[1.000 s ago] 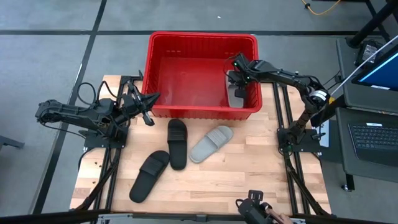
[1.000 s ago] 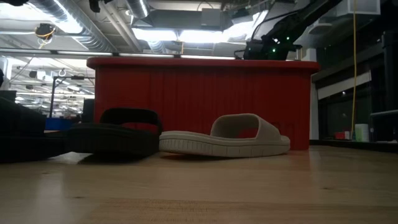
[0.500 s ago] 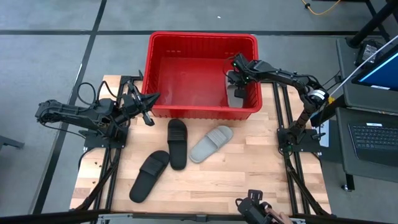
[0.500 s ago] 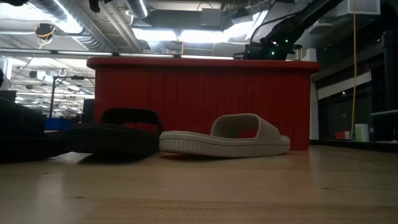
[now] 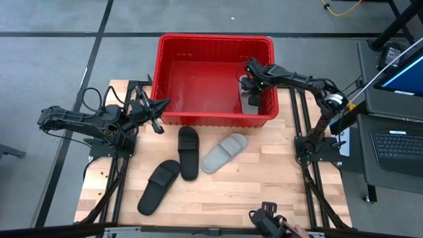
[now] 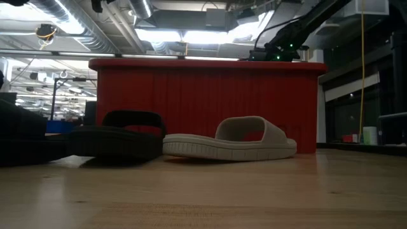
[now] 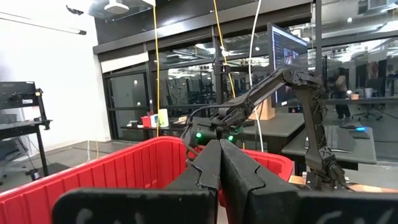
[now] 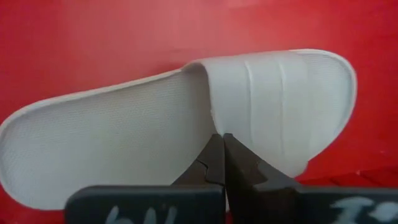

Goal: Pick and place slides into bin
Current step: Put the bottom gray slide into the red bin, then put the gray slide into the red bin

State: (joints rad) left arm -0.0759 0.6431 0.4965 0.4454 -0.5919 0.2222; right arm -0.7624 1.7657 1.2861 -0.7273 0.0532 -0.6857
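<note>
1. Looks like a robotics lab or open workshop
2. Exposed ducts (image 6: pixel 76 22) and strip lights (image 6: pixel 184 35) on the ceiling
3. Glass partitions (image 7: pixel 134 106), desks with a monitor (image 7: pixel 287 53) and a laptop (image 5: pixel 396 145)
4. Yellow cables (image 7: pixel 155 62) hanging down; grey floor (image 5: pixel 53 59) with dark lines

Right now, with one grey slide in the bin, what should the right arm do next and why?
Probably open the right gripper and lower it to the slide in the bin: it is shut, above the grey slide inside, while three slides wait on the table.
</note>
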